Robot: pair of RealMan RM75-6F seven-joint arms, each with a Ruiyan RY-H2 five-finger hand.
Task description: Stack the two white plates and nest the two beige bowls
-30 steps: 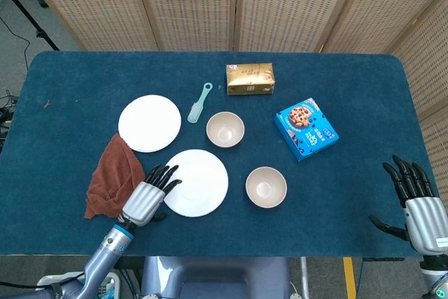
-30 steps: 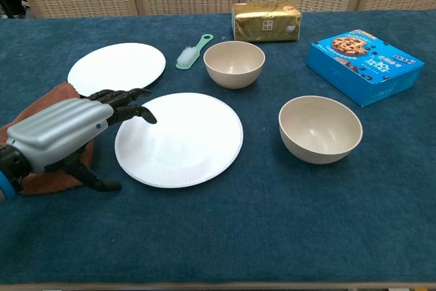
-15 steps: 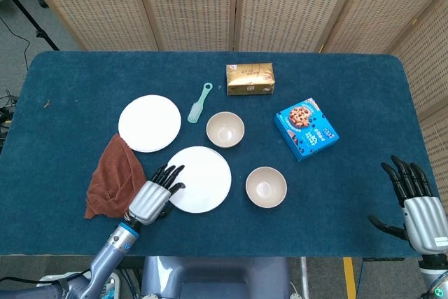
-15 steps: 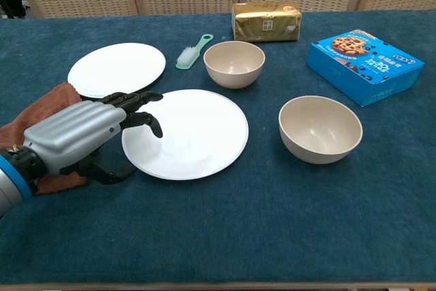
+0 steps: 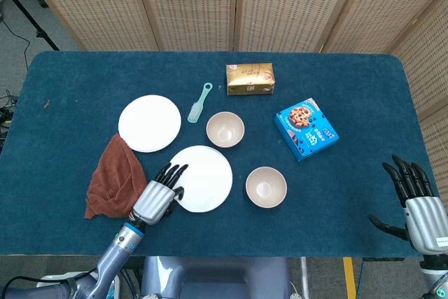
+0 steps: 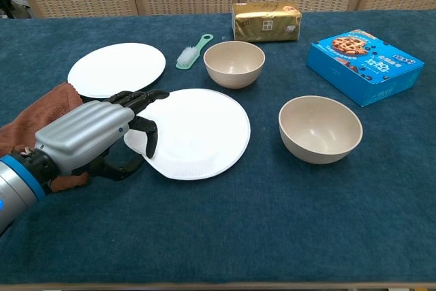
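Chest view: the left hand (image 6: 92,134) grips the near white plate (image 6: 194,131) at its left edge, apparently tilting it off the desk (image 6: 272,223); the second white plate (image 6: 117,69) lies behind; two beige bowls (image 6: 234,63) (image 6: 320,128) sit apart; the right hand (image 5: 420,208) hangs released, fingers spread.

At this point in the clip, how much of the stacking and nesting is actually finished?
Nothing is finished yet. The two plates lie apart: the far plate sits alone, and the left hand has its fingers over the left edge of the near plate, though a firm grip is not clear. The two beige bowls stand separate, untouched. The right hand hovers open at the table's right edge. Both stacking and nesting remain.
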